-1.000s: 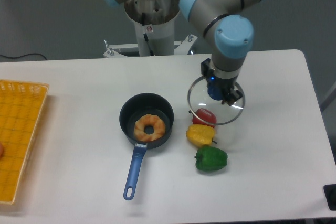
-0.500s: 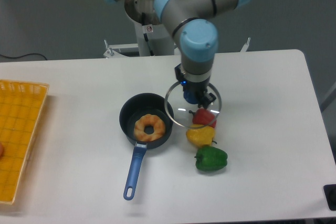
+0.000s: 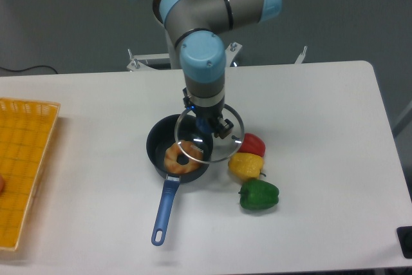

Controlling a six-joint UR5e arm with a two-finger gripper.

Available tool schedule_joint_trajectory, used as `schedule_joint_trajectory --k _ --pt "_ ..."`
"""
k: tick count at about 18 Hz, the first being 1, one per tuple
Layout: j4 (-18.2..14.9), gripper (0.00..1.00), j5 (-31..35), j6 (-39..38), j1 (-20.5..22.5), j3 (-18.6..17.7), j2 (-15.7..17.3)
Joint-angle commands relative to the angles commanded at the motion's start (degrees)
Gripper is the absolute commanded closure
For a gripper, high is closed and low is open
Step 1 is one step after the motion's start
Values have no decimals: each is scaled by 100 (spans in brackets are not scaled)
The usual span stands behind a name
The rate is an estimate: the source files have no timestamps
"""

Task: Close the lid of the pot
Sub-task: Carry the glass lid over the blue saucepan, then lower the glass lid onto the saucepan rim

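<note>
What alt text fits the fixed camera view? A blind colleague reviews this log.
A robot gripper holds the glass pot lid above the right side of the dark pot containing a doughnut. Red, yellow and green peppers lie right of the pot.

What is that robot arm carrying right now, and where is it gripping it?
The tool holds the glass pot lid by the blue knob at its centre. The lid hangs above the pot, partly over its right side.
</note>
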Motion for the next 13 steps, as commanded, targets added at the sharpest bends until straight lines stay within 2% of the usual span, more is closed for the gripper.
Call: schedule_joint_trajectory --k 13 --pt "-9 47 -132 -273 -255 -35 -62"
